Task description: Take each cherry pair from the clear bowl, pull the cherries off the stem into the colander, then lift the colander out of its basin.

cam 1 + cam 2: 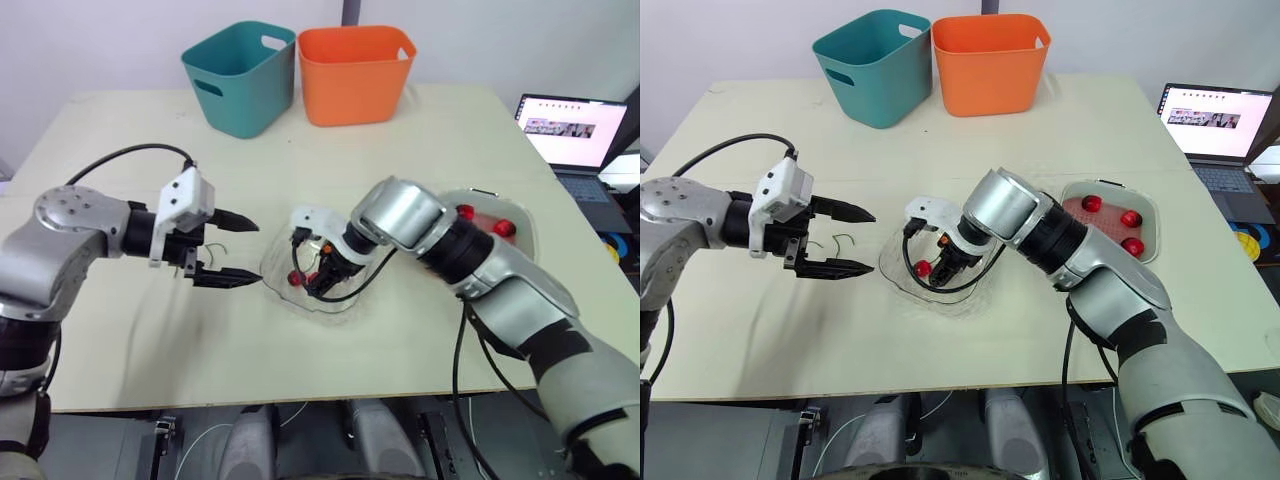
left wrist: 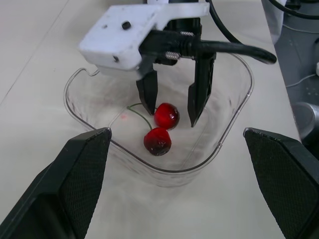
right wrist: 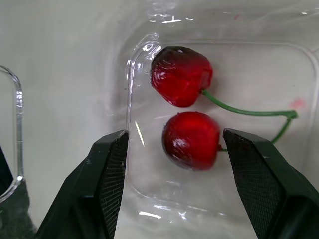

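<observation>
Table (image 1: 440, 130) from the head camera, with wrist close-ups. The clear bowl (image 1: 892, 270) stands near the table's middle; one cherry pair (image 2: 162, 128) lies on its floor, the two red fruits touching, joined by a thin green stem (image 3: 244, 111) that curves away across the floor.

Right gripper (image 2: 172, 116) — reaching down into the bowl from the robot's right; its two black fingers stand apart and straddle one cherry of the pair. In the right wrist view, one pad (image 3: 249, 164) is just beside the fruit and the other (image 3: 109, 169) is clear of it; nothing is gripped. The second cherry (image 3: 180, 75) lies just past the fingertips.

Left gripper (image 1: 871, 241) — held above the table just to the robot's left of the bowl, outside the rim, fingertips pointing toward it; the fingers are spread wide and hold nothing. In its wrist view the bowl, the pair and the right gripper lie straight ahead between them.

Two bare green stems (image 1: 845, 240) lie on the table beside the left gripper.

The colander (image 1: 1108, 228) sits in its basin (image 1: 1158, 228) on the robot's right of the bowl, near it but apart; three loose cherries (image 1: 1092, 203) rest inside.

At the far edge stand a teal bin (image 1: 240, 75) and an orange bin (image 1: 355, 75), side by side and touching; an open laptop (image 1: 575, 130) stands off the table's right edge.
</observation>
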You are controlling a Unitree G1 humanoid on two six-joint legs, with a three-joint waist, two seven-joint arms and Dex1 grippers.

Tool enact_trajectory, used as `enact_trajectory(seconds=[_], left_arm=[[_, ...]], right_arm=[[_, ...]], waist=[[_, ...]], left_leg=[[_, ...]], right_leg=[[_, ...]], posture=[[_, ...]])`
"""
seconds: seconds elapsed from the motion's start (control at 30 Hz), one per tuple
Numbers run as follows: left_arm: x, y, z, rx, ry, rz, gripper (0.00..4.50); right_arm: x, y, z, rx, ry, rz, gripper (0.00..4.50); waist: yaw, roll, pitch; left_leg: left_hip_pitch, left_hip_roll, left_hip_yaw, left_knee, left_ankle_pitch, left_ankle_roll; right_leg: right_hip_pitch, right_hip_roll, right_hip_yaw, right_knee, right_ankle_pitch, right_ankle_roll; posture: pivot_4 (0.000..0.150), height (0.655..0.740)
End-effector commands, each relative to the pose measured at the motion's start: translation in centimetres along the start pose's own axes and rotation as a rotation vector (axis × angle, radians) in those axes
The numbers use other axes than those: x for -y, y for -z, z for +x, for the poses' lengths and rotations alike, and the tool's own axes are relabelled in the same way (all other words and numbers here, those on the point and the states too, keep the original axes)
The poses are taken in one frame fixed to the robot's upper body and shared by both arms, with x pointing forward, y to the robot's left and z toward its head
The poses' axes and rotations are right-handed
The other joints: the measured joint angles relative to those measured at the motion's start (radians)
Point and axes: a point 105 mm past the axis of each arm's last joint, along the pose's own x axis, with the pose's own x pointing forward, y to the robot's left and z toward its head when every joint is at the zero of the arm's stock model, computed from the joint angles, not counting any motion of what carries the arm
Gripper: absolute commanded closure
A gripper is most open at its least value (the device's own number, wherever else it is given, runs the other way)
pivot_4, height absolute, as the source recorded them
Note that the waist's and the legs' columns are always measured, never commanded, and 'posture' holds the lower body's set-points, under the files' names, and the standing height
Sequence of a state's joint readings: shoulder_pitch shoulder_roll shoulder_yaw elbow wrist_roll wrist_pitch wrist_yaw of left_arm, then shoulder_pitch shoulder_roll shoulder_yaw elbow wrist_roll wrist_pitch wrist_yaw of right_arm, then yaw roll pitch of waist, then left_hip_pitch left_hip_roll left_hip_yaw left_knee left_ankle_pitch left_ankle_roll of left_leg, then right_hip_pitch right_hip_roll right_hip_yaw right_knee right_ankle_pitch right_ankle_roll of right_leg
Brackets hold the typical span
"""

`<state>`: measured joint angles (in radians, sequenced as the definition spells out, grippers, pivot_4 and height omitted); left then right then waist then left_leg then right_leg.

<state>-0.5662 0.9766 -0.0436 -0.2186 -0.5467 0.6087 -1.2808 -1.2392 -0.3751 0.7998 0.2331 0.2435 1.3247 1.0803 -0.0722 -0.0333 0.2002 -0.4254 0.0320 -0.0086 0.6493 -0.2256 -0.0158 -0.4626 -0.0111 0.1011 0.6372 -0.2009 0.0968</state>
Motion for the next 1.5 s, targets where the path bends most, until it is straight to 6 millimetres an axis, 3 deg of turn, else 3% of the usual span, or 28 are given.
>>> enact_trajectory(seconds=[0.03, 0.1, 0.23, 0.3, 0.5, 0.73, 0.83, 0.9, 1.1, 1.5], left_arm=[[-0.1, -1.4, -0.6, 0.028, -0.024, 0.057, 0.0], [-0.1, -1.5, -0.6, 0.031, -0.027, 0.056, 0.0], [-0.1, -1.7, -0.5, 0.037, -0.03, 0.055, 0.0], [-0.2, -1.8, -0.5, 0.039, -0.031, 0.055, 0.0], [-1.0, -2.4, -0.7, 0.073, -0.053, 0.037, 0.0], [-2.7, -3.8, -2.2, 0.16, -0.102, -0.014, 0.0], [-3.8, -5.0, -2.5, 0.233, -0.117, -0.025, 0.0], [-4.6, -6.8, -2.2, 0.313, -0.113, -0.022, 0.0], [-5.3, -9.8, -1.0, 0.43, -0.039, -0.021, 0.0], [-6.0, -10.6, 0.9, 0.463, 0.04, -0.063, 0.0]], right_arm=[[0.1, -1.2, -0.7, 0.019, 0.035, -0.079, 1.4], [0.2, -1.1, -0.6, 0.013, 0.049, -0.11, 1.76], [0.1, -1.0, -0.5, 0.003, 0.065, -0.177, 3.12], [0.2, -0.9, -0.6, -0.001, 0.074, -0.207, 3.34], [0.4, -2.1, -3.3, 0.079, 0.151, -0.346, 3.35], [-1.7, -1.8, -8.5, 0.212, 0.174, -0.505, 3.35], [-2.4, -2.3, -10.8, 0.313, 0.285, -0.67, 3.35], [-3.9, -2.9, -12.5, 0.413, 0.387, -0.907, 3.35], [-3.9, -3.9, -13.7, 0.488, 0.57, -1.04, 3.35], [-2.8, -4.3, -13.9, 0.455, 0.723, -1.088, 3.35]], waist=[[0.0, 0.0, 0.0], [0.0, 0.0, 0.0], [0.0, 0.0, 0.0], [0.0, 0.0, 0.0], [0.002, 0.0, 0.0], [0.003, 0.0, 0.0], [0.003, 0.0, 0.0], [0.011, 0.0, 0.0], [0.002, 0.0, 0.0], [0.005, 0.0, 0.0]], left_leg=[[0.0, 0.0, 0.0, 0.0, 0.0, 0.0], [0.0, 0.0, 0.0, 0.0, 0.0, 0.0], [0.0, 0.0, 0.0, 0.0, 0.0, 0.0], [0.0, 0.0, 0.0, 0.0, 0.0, 0.0], [0.0, 0.0, 0.0, 0.0, 0.0, 0.0], [0.0, 0.0, 0.0, 0.0, 0.0, 0.0], [0.0, 0.0, 0.0, 0.0, 0.0, 0.0], [0.0, 0.0, -0.001, 0.0, 0.0, 0.0], [0.0, 0.0, 0.0, 0.001, 0.0, 0.0], [0.0, -0.001, 0.0, 0.001, 0.0, 0.0]], right_leg=[[0.0, 0.0, 0.0, 0.0, 0.0, 0.0], [0.0, 0.0, 0.0, 0.0, 0.0, 0.0], [0.0, 0.0, 0.0, 0.0, 0.0, 0.0], [0.0, 0.0, 0.0, 0.0, 0.0, 0.0], [0.0, 0.0, 0.0, 0.0, 0.0, 0.0], [0.0, 0.0, 0.0, 0.0, 0.0, 0.001], [0.0, 0.0, 0.0, -0.001, -0.001, 0.001], [0.001, 0.0, -0.001, -0.001, -0.001, 0.001], [0.002, 0.0, 0.0, -0.001, 0.0, 0.002], [0.001, 0.0, 0.0, 0.0, -0.001, 0.001]], posture=[[0.15, 0.74], [0.15, 0.74], [0.15, 0.74], [0.15, 0.74], [0.15, 0.74], [0.15, 0.74], [0.15, 0.74], [0.15, 0.74], [0.15, 0.74], [0.15, 0.74]])
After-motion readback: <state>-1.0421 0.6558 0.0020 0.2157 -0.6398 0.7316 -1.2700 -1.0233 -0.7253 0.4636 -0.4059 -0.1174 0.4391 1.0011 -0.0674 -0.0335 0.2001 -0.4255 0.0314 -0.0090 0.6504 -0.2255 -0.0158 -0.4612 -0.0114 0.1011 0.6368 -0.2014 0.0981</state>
